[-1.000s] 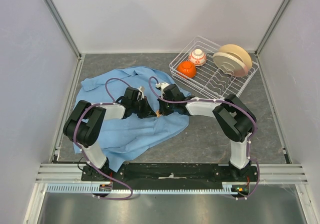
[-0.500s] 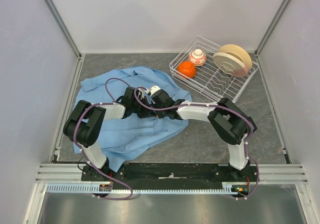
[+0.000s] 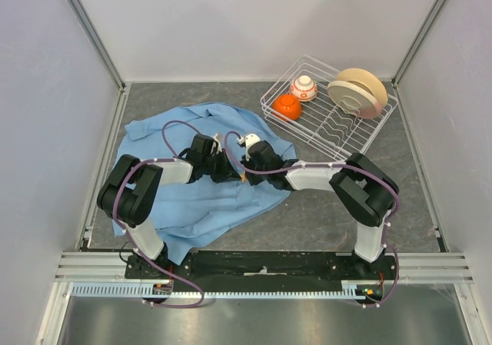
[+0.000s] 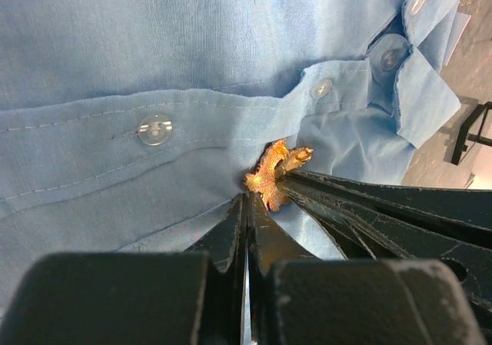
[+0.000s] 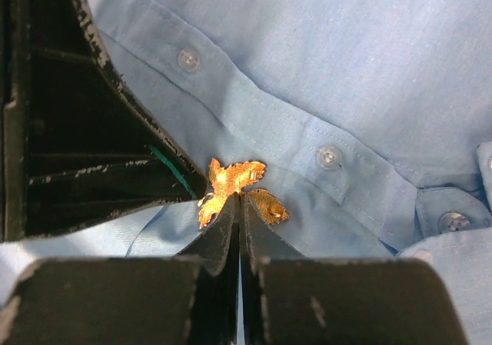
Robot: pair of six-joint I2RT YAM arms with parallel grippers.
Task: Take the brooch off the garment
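The light blue garment (image 3: 192, 207) lies crumpled on the left of the table. The tiny orange brooch (image 3: 243, 178) sits by its button placket, clear in the left wrist view (image 4: 270, 173) and the right wrist view (image 5: 231, 180). My left gripper (image 3: 233, 173) is shut, its tips pinching a fold of the garment (image 4: 115, 68) just left of the brooch. My right gripper (image 3: 247, 171) is shut on the brooch's middle, tips (image 5: 240, 199) meeting between its petals. The right fingers (image 4: 369, 207) show in the left wrist view, the left gripper (image 5: 84, 153) in the right wrist view.
A white wire dish rack (image 3: 338, 134) stands at the back right. It holds an orange bowl (image 3: 287, 107), a small patterned bowl (image 3: 304, 88) and beige plates (image 3: 358, 91). Enclosure walls ring the grey table (image 3: 323, 207).
The right gripper swung left over the garment half a second ago and has since come back slightly right. The left arm has stayed put.
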